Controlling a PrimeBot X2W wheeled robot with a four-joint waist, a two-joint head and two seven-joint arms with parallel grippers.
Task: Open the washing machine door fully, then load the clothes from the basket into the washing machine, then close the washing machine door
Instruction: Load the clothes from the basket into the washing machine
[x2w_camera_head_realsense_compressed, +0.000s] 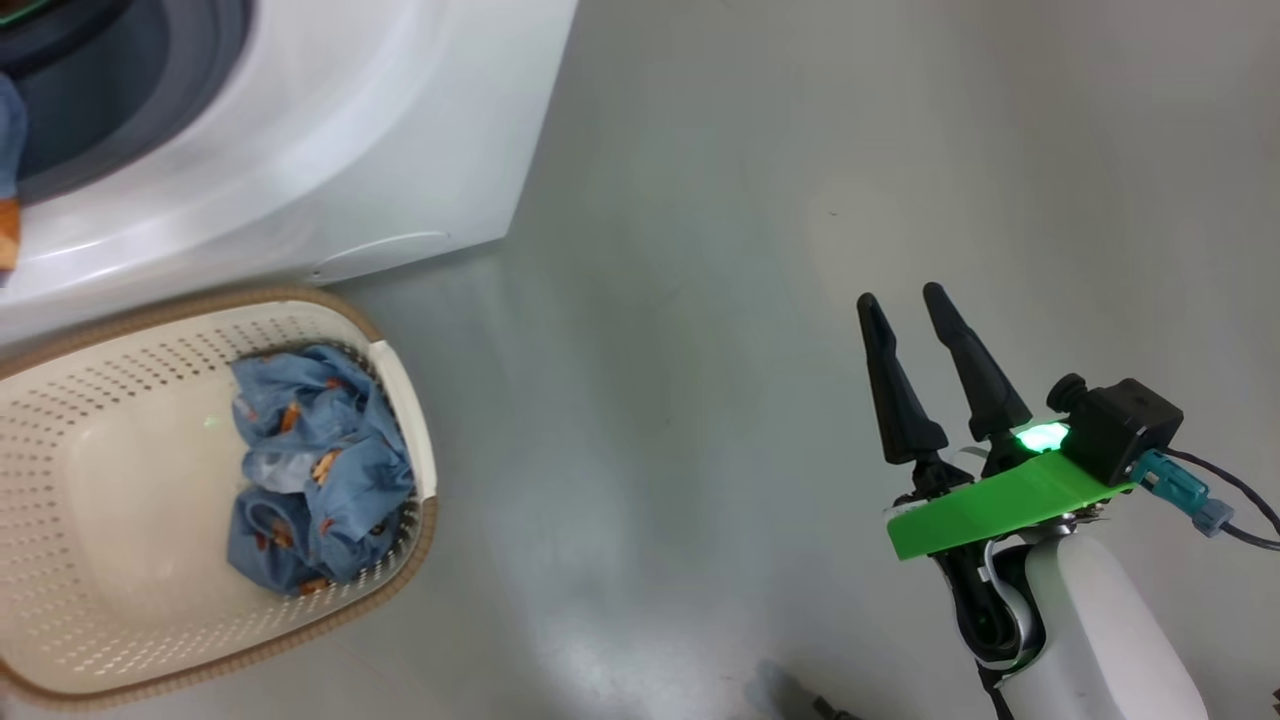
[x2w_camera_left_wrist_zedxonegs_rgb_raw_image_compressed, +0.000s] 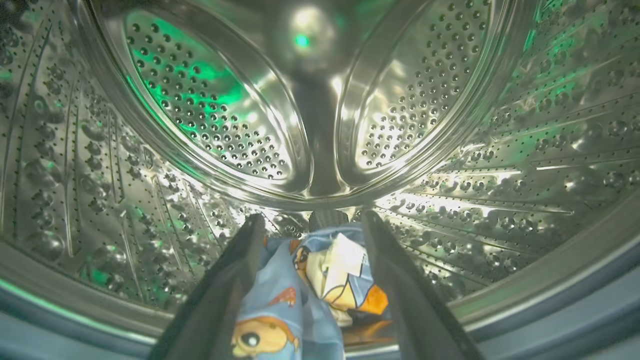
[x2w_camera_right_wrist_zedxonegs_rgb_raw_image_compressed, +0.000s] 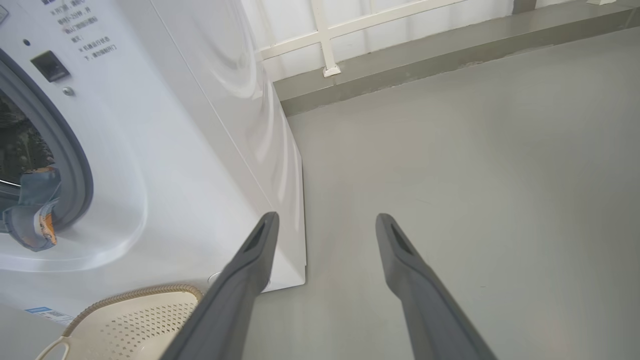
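The white washing machine (x2w_camera_head_realsense_compressed: 330, 130) stands at the upper left, and its door is out of view. My left gripper (x2w_camera_left_wrist_zedxonegs_rgb_raw_image_compressed: 312, 217) is inside the steel drum (x2w_camera_left_wrist_zedxonegs_rgb_raw_image_compressed: 200, 100), open, with a light blue printed garment (x2w_camera_left_wrist_zedxonegs_rgb_raw_image_compressed: 280, 305) lying loose between and under its fingers. Part of that cloth (x2w_camera_right_wrist_zedxonegs_rgb_raw_image_compressed: 32, 210) hangs over the grey gasket (x2w_camera_right_wrist_zedxonegs_rgb_raw_image_compressed: 75, 165) at the drum mouth. The cream basket (x2w_camera_head_realsense_compressed: 150, 480) sits on the floor in front of the machine, holding crumpled blue clothes (x2w_camera_head_realsense_compressed: 320, 470) at its right end. My right gripper (x2w_camera_head_realsense_compressed: 900, 296) hovers open and empty over the floor, well right of the basket.
Smooth grey floor (x2w_camera_head_realsense_compressed: 700, 300) spreads to the right of the machine and basket. A low kerb with a white railing (x2w_camera_right_wrist_zedxonegs_rgb_raw_image_compressed: 325, 55) runs along the back wall. A small blue label (x2w_camera_right_wrist_zedxonegs_rgb_raw_image_compressed: 47, 313) marks the machine's lower front. A dark object (x2w_camera_head_realsense_compressed: 790, 690) lies at the bottom edge.
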